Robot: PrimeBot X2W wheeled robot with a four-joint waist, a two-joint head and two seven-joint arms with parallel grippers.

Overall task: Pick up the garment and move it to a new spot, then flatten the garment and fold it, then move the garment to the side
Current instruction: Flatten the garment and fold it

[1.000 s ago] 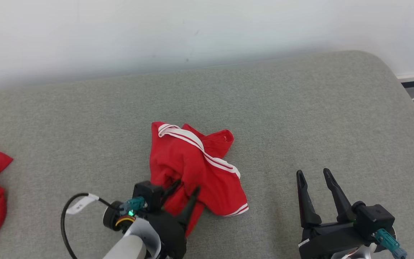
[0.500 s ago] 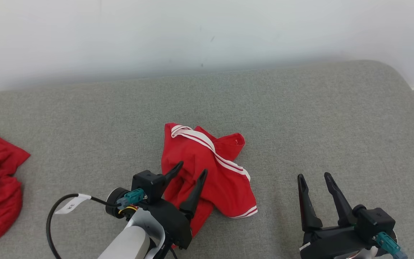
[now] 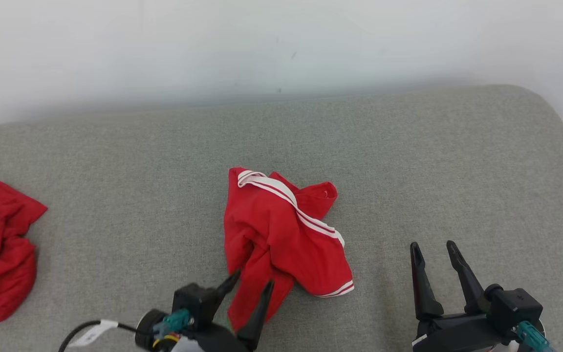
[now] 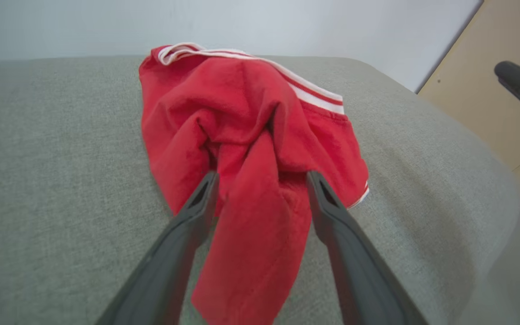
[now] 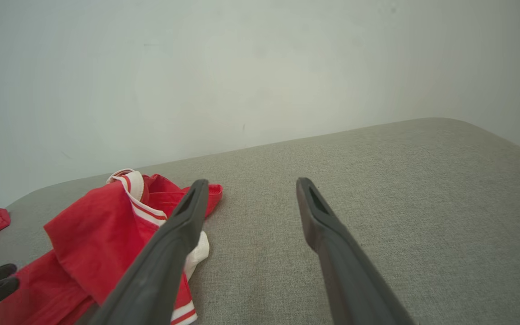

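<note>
Garment [image 3: 281, 230], red with white trim, lies crumpled mid-cushion [image 3: 408, 161]. Your left gripper [image 3: 252, 279] has jaws wide, straddling its near tail, not pinching. Your right gripper [image 3: 433, 245] is wide too, empty, well right of it.

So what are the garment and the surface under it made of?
Garment: soft matte red knit, probably cotton jersey; it lies in limp folds, with white striped trim. Surface: grey woven upholstery, apparently padded; fine weave shows, edges rounded.
</note>
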